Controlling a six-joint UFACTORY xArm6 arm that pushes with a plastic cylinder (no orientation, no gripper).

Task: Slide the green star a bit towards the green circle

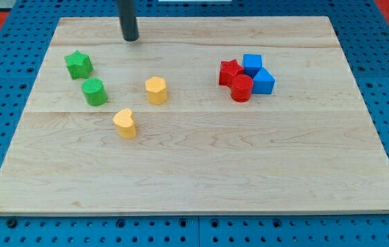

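Note:
The green star [78, 64] lies near the board's left edge, toward the view's top. The green circle [95, 92] sits just below and slightly right of it, a small gap between them. My tip [131, 38] is at the view's top, up and to the right of the green star, touching no block.
A yellow hexagon [156, 90] and a yellow heart [125, 123] lie right of the green circle. At the right, a red star [230, 71], red circle [241, 88] and two blue blocks [252, 64] [263, 81] cluster together. The wooden board [194, 171] lies on a blue pegboard.

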